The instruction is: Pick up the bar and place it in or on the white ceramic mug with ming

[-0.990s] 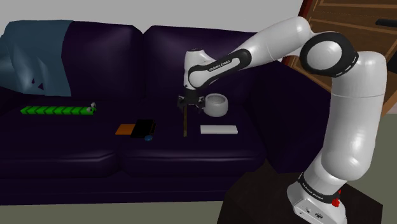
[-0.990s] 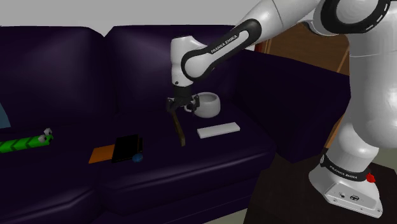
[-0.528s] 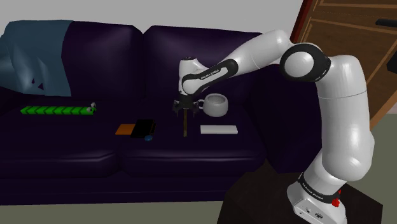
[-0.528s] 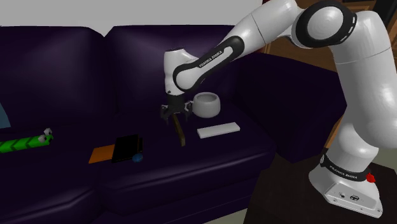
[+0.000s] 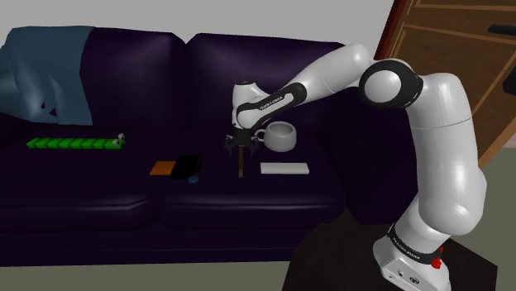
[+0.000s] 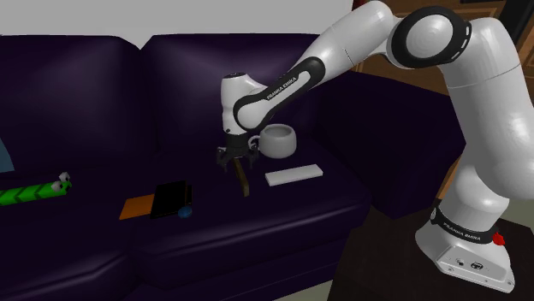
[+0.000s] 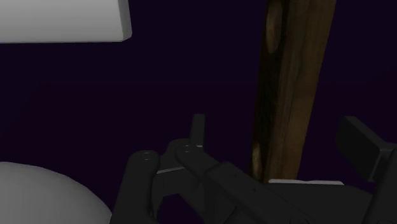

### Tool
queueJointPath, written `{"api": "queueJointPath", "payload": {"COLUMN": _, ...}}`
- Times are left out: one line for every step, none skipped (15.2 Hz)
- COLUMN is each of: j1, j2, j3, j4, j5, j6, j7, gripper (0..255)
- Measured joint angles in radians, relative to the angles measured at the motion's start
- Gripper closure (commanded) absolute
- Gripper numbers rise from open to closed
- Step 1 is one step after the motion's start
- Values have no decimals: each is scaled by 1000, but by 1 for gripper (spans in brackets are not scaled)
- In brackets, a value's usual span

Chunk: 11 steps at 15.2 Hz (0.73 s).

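In the shoulder view, my pincer (image 5: 241, 149) hangs over the dark purple sofa (image 5: 99, 198), close beside the white mug (image 5: 281, 136). The brown bar (image 5: 240, 168) lies flat right under it. Its near end is on the seat cushion, between a black box (image 5: 189, 164) and a flat white slab (image 5: 284, 169).

In the second exterior view, the bar (image 6: 244, 181) lies a little aslant, with its far end beneath my fingers.

In the wrist view, my fingers (image 7: 198, 129) stand spread. The wooden bar (image 7: 292, 76) lies between them, nearer one than the other. I seem to see a gap on both sides, though it is dim there.
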State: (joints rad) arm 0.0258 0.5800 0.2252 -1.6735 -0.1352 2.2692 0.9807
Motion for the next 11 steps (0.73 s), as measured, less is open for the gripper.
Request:
{"api": "queueJointPath", "payload": {"j1": 0, "j2": 0, "j3": 0, "j4": 0, "j5": 0, "j6": 0, "j7": 0, "gripper": 0}}
{"api": "queueJointPath", "payload": {"j1": 0, "j2": 1, "j3": 0, "j4": 1, "j5": 0, "j6": 0, "j7": 0, "gripper": 0}}
{"api": "queueJointPath", "payload": {"j1": 0, "j2": 1, "j3": 0, "j4": 1, "j5": 0, "j6": 0, "j7": 0, "gripper": 255}}
{"api": "queueJointPath", "payload": {"j1": 0, "j2": 1, "j3": 0, "j4": 1, "j5": 0, "j6": 0, "j7": 0, "gripper": 255}}
{"api": "queueJointPath", "payload": {"j1": 0, "j2": 1, "j3": 0, "j4": 1, "j5": 0, "j6": 0, "j7": 0, "gripper": 255}}
{"api": "queueJointPath", "payload": {"j1": 0, "j2": 1, "j3": 0, "j4": 1, "j5": 0, "j6": 0, "j7": 0, "gripper": 255}}
{"api": "queueJointPath", "payload": {"j1": 0, "j2": 1, "j3": 0, "j4": 1, "j5": 0, "j6": 0, "j7": 0, "gripper": 255}}
{"api": "queueJointPath", "payload": {"j1": 0, "j2": 1, "j3": 0, "j4": 1, "j5": 0, "j6": 0, "j7": 0, "gripper": 255}}
{"api": "queueJointPath", "payload": {"j1": 0, "j2": 1, "j3": 0, "j4": 1, "j5": 0, "j6": 0, "j7": 0, "gripper": 255}}
{"api": "queueJointPath", "payload": {"j1": 0, "j2": 1, "j3": 0, "j4": 1, "j5": 0, "j6": 0, "j7": 0, "gripper": 255}}
{"api": "queueJointPath", "payload": {"j1": 0, "j2": 1, "j3": 0, "j4": 1, "j5": 0, "j6": 0, "j7": 0, "gripper": 255}}
